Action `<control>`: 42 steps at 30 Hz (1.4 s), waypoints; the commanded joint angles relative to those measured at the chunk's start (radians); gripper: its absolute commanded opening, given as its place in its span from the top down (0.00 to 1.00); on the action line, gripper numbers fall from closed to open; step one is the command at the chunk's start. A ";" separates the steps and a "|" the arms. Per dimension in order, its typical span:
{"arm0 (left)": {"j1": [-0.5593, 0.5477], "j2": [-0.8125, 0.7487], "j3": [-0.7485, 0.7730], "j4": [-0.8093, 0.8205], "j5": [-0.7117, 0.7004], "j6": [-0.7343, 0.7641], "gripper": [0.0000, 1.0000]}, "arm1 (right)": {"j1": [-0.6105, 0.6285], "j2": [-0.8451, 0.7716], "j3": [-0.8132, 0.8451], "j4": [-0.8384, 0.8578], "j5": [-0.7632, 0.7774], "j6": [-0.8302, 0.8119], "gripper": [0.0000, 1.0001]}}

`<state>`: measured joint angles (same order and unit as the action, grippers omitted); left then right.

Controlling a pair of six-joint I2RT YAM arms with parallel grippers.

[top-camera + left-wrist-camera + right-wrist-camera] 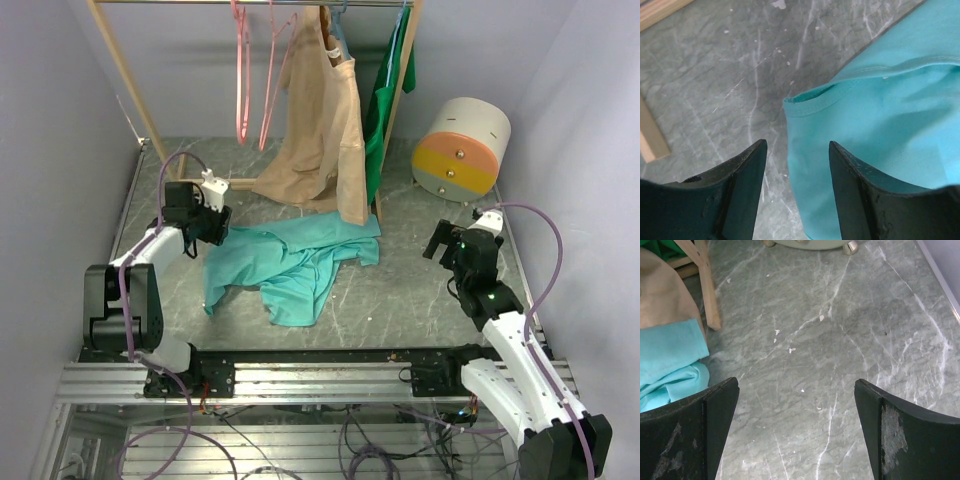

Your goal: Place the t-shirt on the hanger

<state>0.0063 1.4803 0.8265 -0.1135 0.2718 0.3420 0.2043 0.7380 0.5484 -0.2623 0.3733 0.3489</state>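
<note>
Overhead view: a teal t-shirt [290, 265] lies crumpled on the grey marbled bench [400, 300], between the two robot arms and in front of a wooden clothes rack [125, 75]. Two thin pink hangers hang bare from the rack's rail. The nearer-left hanger [242, 90] is well apart from the shirt, so the cloth has to be picked up before it can go on. A beige garment [320, 130] and a dark green garment [385, 90] hang on the same rail, the beige hem touching the shirt's far edge. A round drawer box [462, 148] stands on its short feet at the back right. The left claw [222, 228] sits low at the shirt's left edge, likely placed there to take hold of it. The right claw [436, 240] hangs over bare bench to the right of the shirt, apparently waiting.

Left wrist view: the left claw's jaws stand part way apart. A stitched hem [815, 100] of the shirt lies in the gap, and the cloth runs under the right-hand finger. Nothing looks pinched yet. A strip of pale wood [650, 135] shows at the left.

Right wrist view: the right claw's jaws are spread wide with only bare bench between them. The shirt's teal corner shows at the far left, beside a rack leg [707, 285] and the beige cloth.
</note>
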 commanded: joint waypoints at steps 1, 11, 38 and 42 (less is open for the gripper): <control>0.017 0.039 0.067 -0.077 0.155 0.024 0.37 | 0.001 -0.004 0.036 -0.025 -0.010 0.000 0.00; 0.042 0.134 0.061 -0.029 0.090 0.029 0.35 | 0.001 0.024 0.045 -0.024 -0.031 -0.006 0.00; 0.052 0.331 0.227 -0.330 0.209 0.144 0.82 | 0.001 0.055 0.070 -0.039 -0.015 -0.020 0.00; 0.054 0.223 0.278 -0.403 0.238 0.167 0.87 | 0.001 0.039 0.131 -0.087 -0.082 -0.064 0.02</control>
<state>0.0628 1.7947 1.0573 -0.3985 0.4477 0.5011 0.2043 0.7963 0.5968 -0.3199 0.3462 0.3313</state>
